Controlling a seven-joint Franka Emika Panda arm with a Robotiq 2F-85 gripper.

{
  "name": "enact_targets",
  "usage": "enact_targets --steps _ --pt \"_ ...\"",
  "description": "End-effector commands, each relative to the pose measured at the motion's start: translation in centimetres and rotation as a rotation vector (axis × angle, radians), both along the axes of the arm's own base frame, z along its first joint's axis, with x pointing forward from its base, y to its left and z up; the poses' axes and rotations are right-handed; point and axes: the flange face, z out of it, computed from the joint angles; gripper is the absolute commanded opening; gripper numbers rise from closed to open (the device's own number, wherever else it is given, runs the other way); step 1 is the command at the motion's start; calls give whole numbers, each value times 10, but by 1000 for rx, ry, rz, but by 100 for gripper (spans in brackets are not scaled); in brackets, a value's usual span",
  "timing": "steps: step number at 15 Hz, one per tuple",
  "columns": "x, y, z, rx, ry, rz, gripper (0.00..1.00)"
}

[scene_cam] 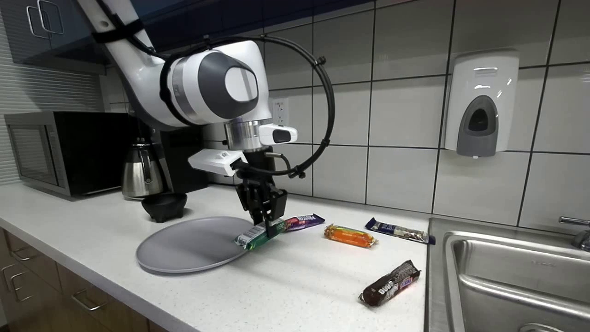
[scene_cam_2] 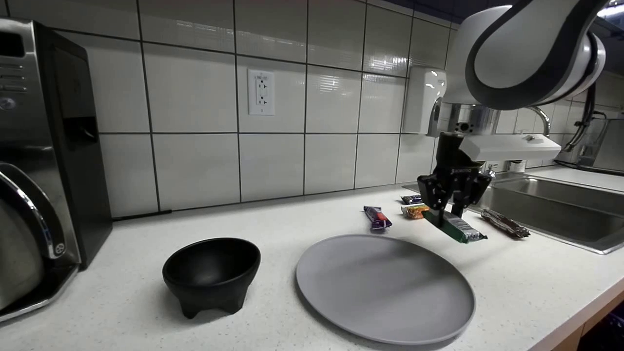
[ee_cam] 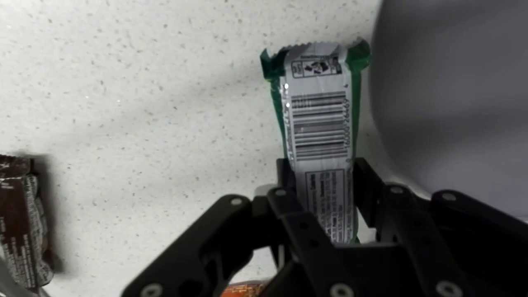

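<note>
My gripper (scene_cam: pixel 266 227) is shut on a green-wrapped bar (scene_cam: pixel 251 238), with a finger on each long side. In an exterior view the gripper (scene_cam_2: pixel 449 215) holds the bar (scene_cam_2: pixel 463 230) a little above the counter. In the wrist view the bar (ee_cam: pixel 317 115) shows its white back with a barcode, between the fingertips (ee_cam: pixel 324 175); its near end is partly hidden by the gripper. The round grey plate (scene_cam: pixel 193 246) lies beside the bar, and it also shows in the wrist view (ee_cam: pixel 449 90) to the right. The plate (scene_cam_2: pixel 385 292) holds nothing.
On the counter lie a purple bar (scene_cam: pixel 304 222), an orange bar (scene_cam: pixel 350 236), a dark blue bar (scene_cam: pixel 400 231) and a brown bar (scene_cam: pixel 391 284). A black bowl (scene_cam_2: pixel 212 278) stands past the plate. A steel sink (scene_cam: pixel 438 276), carafe (scene_cam: pixel 142 173) and microwave (scene_cam: pixel 87 147) flank the counter.
</note>
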Motion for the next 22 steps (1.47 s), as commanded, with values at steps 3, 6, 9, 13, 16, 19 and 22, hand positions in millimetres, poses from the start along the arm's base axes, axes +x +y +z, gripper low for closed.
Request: enact_targets --steps 3,6,9,13,16,19,22 --pt "0 61 11 -18 19 63 14" --pt "0 95 13 -18 26 102 14" --pt "0 128 13 -14 33 140 14" --pt "4 165 10 -9 46 185 14" --pt "10 188 3 -8 58 222 14" --pt "19 209 -6 -5 74 252 14" --pt "29 229 -15 1 87 278 14"
